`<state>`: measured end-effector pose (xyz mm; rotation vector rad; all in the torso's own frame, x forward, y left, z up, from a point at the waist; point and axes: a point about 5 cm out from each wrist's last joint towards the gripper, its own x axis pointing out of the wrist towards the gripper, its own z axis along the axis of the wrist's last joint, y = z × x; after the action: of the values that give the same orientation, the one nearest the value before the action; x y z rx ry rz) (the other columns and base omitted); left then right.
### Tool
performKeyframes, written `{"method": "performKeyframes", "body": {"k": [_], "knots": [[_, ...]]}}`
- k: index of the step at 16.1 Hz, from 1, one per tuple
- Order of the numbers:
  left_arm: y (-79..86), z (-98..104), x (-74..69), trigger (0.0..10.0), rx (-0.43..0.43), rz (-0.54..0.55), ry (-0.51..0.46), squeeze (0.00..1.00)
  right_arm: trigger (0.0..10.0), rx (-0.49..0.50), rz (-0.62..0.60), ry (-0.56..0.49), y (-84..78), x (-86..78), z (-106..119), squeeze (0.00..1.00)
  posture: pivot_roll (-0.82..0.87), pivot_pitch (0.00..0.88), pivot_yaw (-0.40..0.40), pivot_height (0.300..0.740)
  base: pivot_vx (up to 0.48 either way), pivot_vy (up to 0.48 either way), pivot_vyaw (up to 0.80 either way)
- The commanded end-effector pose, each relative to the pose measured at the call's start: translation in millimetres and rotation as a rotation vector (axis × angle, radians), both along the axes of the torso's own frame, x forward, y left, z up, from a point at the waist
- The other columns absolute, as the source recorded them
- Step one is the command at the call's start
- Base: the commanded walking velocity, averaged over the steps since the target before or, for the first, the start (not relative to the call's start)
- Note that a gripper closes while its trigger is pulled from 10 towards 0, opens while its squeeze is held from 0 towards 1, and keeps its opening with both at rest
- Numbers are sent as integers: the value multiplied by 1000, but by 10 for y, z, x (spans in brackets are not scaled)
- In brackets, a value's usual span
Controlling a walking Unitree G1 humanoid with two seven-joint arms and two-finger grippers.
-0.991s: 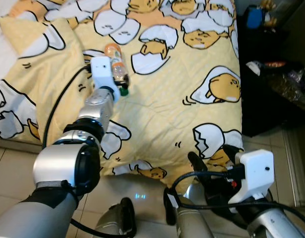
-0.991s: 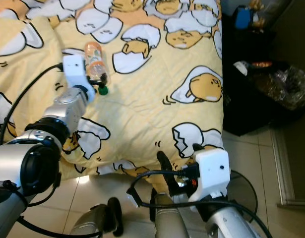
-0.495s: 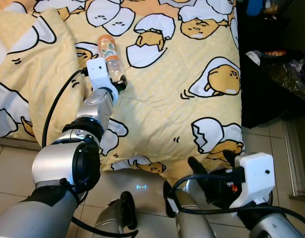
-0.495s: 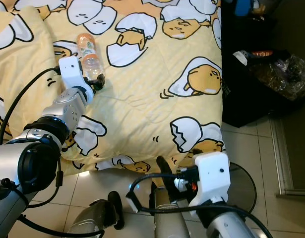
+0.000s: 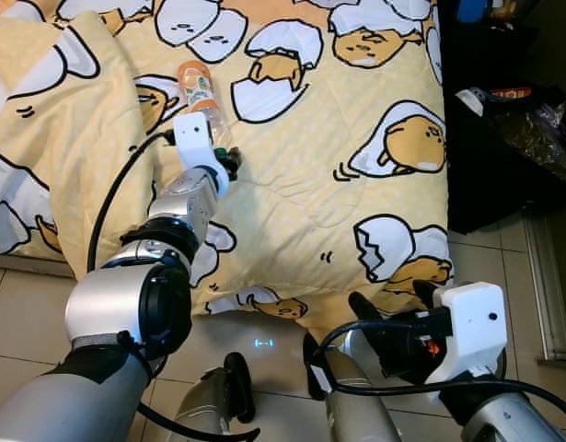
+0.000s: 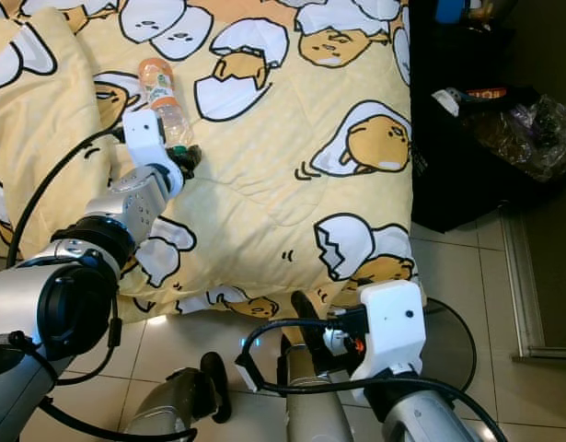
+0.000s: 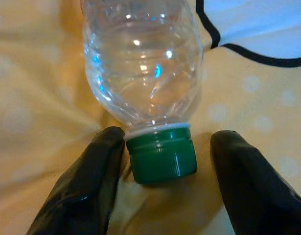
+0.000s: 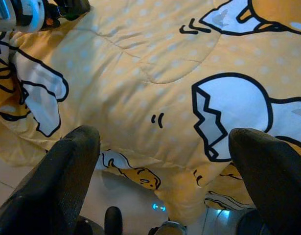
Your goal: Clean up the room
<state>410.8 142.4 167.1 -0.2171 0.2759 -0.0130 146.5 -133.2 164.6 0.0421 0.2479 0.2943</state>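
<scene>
1. Left gripper [image 7: 162,188] is out over the bed, fingers spread, 1 on each side of the green cap [image 7: 162,157] of the plastic bottle [image 5: 205,107]. One finger touches the neck ring; the other is well clear of the cap.
2. The bottle lies on its side on the yellow quilt [image 5: 292,184], cap end toward the claw, body and orange label running away beyond the fingertips.
3. Right gripper [image 8: 165,161] hangs low past the bed's foot edge, fingers wide apart, nothing between them. Idle.
4. Step in hand, as I read it: grasp the bottle to clear it off the bed.
5. To do it well: push further in so the pads pass the cap and close on the shoulder or body. Cap alone is short, hard and ribbed, so a pinch there would likely let the bottle swing or twist out.
6. Centre first: the gap is lopsided, so closing now would shove the bottle sideways before clamping.
7. Materials: bottle is thin clear ribbed plastic, looks empty, so it will be light, will dent under force and roll easily. Close gently.
8. Quilt is soft, padded, dotted, and sags under load; fingertips may dig in and snag fabric, so keep them just above it.
</scene>
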Motion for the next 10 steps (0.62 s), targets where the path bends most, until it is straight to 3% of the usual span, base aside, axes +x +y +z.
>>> {"method": "performKeyframes", "body": {"k": [1, 6, 10], "knots": [[-41, -103, -33, 0, -28, -3, 53, 0, 10000, -2, -15, 10, -29, -29, 10, 0, -547, 379, -31, 740, 0, 0, 0], [46, -43, -14, 0, -23, 21, 27, 0, 10000, 4, -22, 23, -43, 4, -31, 0, -532, 370, -30, 740, 0, 0, 0], [34, 210, 59, 0, 25, -25, -97, 0, 10000, 16, -27, 20, -44, 97, -71, 0, -499, 348, -22, 740, 0, 0, 0]]}}
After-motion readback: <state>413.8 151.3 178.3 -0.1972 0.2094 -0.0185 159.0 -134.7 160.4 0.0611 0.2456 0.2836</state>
